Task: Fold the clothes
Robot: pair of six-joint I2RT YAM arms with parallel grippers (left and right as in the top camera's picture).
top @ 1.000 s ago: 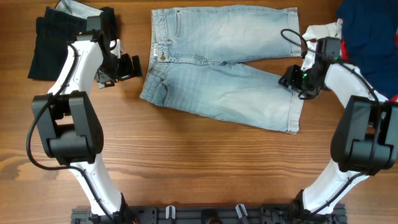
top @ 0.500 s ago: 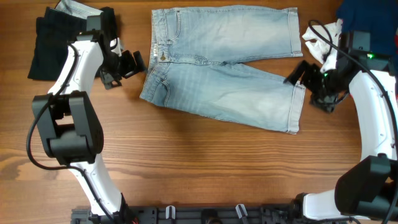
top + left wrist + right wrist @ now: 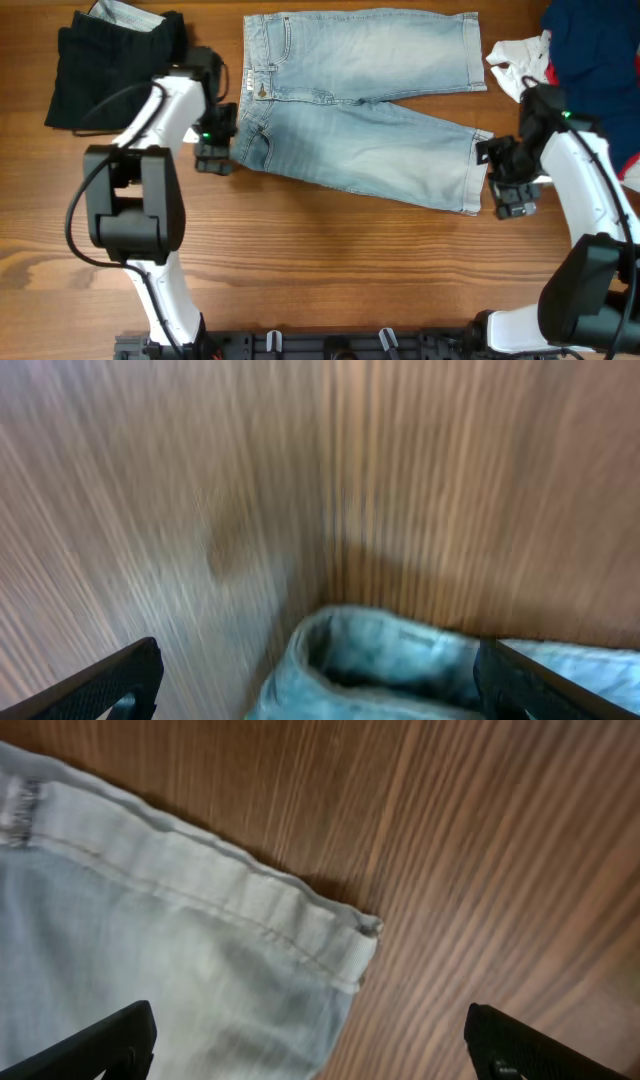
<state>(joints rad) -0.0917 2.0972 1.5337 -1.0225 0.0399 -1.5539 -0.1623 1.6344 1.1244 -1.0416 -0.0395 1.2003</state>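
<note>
Left fingers and right fingers, both spread, hover over near corners of the shorts; closing off-centre could catch one denim layer only, skewing the fold.

A black garment lies folded at the upper left of the frame on the wooden tabletop. At the upper right, a dark navy garment touches a crumpled white cloth.
</note>
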